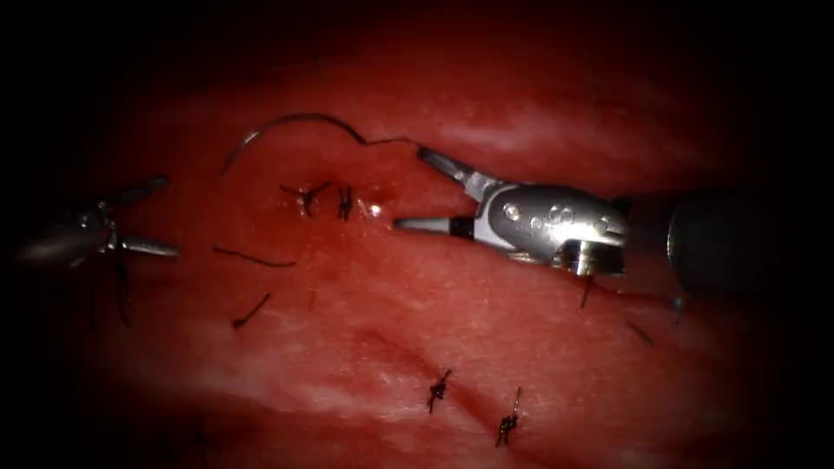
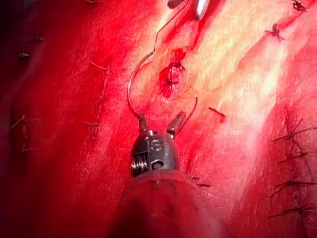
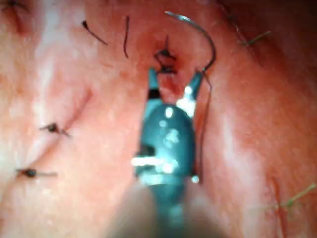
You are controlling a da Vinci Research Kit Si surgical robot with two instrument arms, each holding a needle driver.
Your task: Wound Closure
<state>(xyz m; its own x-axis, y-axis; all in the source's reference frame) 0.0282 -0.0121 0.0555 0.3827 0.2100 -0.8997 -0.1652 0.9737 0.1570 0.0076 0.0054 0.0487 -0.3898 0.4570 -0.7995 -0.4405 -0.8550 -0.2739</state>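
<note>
Left tool point(image 1: 143, 217): at the far left of the endoscope view, jaws spread wide, holding nothing. Its tips point right, toward the cut point(image 1: 334, 204). Loose cut ends of thread point(image 1: 254, 258) lie on the tissue point(image 1: 521, 347) between this tool and the cut.

Needle point(image 1: 291, 126): lies flat on the tissue, not driven in, just above and left of the cut. Its arc opens downward; its long axis runs left to right, with the left end nearer the left tool. The thread point(image 1: 387, 141) leaves the right end and runs to the right tool's upper jaw.

Right tool point(image 1: 408, 187): jaws spread wide, straddling the right end of the cut, gripping nothing as far as can be judged. Its shaft enters from the right, tips pointing left. This tool is the nearer one to the needle's thread end.
</note>
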